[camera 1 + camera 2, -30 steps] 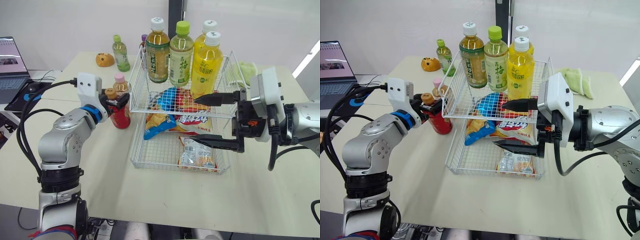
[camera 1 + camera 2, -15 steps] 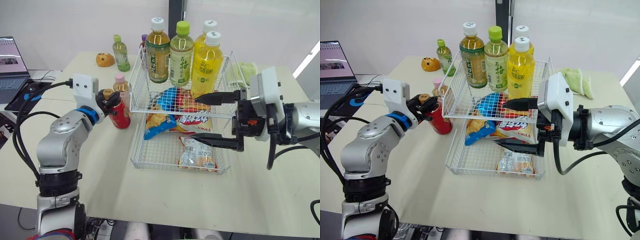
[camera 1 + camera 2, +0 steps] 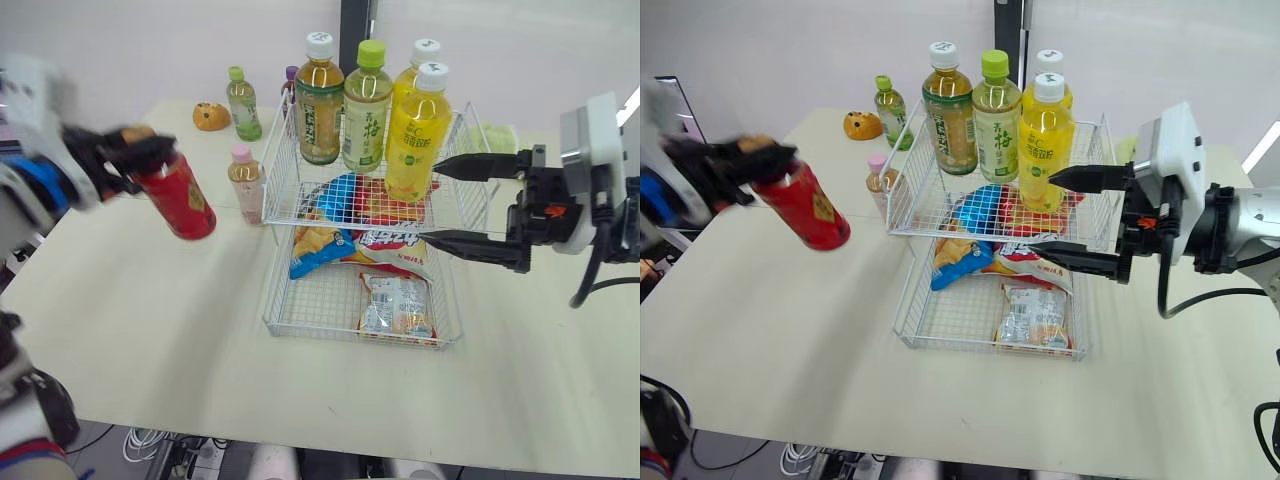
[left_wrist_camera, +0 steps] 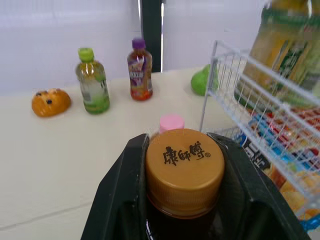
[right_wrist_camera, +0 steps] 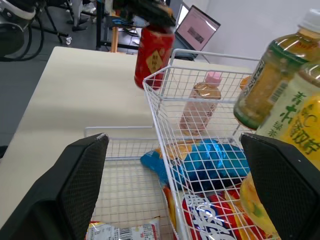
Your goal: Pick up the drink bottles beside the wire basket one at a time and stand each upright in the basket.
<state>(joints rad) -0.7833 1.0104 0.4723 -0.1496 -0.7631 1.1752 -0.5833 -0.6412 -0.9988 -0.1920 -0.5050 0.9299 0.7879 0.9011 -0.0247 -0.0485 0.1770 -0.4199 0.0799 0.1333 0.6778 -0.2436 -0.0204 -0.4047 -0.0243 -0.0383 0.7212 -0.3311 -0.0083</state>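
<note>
A red drink bottle point(image 3: 178, 195) with a gold-brown cap point(image 4: 184, 167) hangs tilted above the table, left of the wire basket point(image 3: 360, 335). My left gripper point(image 3: 135, 155) is shut on its neck, and both fingers point(image 4: 125, 200) press against the cap. A pink-capped bottle point(image 3: 244, 183) stands on the table against the basket's left side. Several tall tea and yellow drink bottles point(image 3: 363, 105) stand upright on the basket's upper shelf. My right gripper point(image 3: 435, 200) hovers open at the basket's right side with nothing between its fingers.
Snack bags point(image 3: 395, 305) lie on the basket's lower shelf. A small green bottle point(image 3: 240, 103), a purple-capped bottle point(image 4: 139, 70) and an orange toy point(image 3: 210, 117) stand at the back left. A green cloth point(image 3: 495, 140) lies behind the basket on the right.
My left gripper has lifted the red bottle off the table and carried it left, away from the basket and the pink-capped bottle. The right gripper has drifted slightly right.
</note>
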